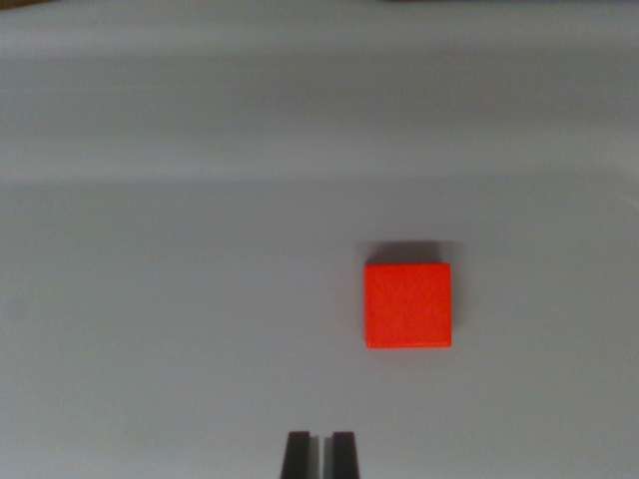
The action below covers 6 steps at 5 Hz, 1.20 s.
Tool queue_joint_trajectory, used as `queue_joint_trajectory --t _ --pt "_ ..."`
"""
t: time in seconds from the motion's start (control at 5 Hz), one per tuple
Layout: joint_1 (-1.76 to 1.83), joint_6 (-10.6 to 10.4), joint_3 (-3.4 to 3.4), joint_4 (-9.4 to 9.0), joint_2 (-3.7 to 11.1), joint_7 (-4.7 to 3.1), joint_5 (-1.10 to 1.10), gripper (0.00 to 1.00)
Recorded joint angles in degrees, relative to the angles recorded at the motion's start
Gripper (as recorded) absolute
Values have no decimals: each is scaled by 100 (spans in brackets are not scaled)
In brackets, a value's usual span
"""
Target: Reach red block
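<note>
The hand (319, 454) shows only as two dark fingertips at the bottom edge of the wrist view, drawn close with a thin slit between them and nothing held, so it looks clenched and empty. The red block (407, 304) lies flat on the pale grey desk (180, 249), standing alone with bare surface all around it, likely so that it can be approached freely. It sits ahead of the hand and off toward the wrist view's right, apart from the fingertips. By my judgement the reach is unfinished: the hand needs to travel forward and rightward to meet it.
</note>
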Motion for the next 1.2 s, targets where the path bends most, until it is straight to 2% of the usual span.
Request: queue_joint_trajectory --t 0.2,0.4,0.6,0.8,1.0,1.2 --pt "0 0 0 0 0 0 0 0" --pt "-37 -256 -25 -68 207 -52 14 0" --pt "-37 -256 -25 -68 207 -52 14 0" --pt "-75 -521 -50 -138 422 -106 29 0" --pt "-75 -521 -50 -138 422 -106 29 0" --pt "-111 -774 -75 -205 626 -157 43 0"
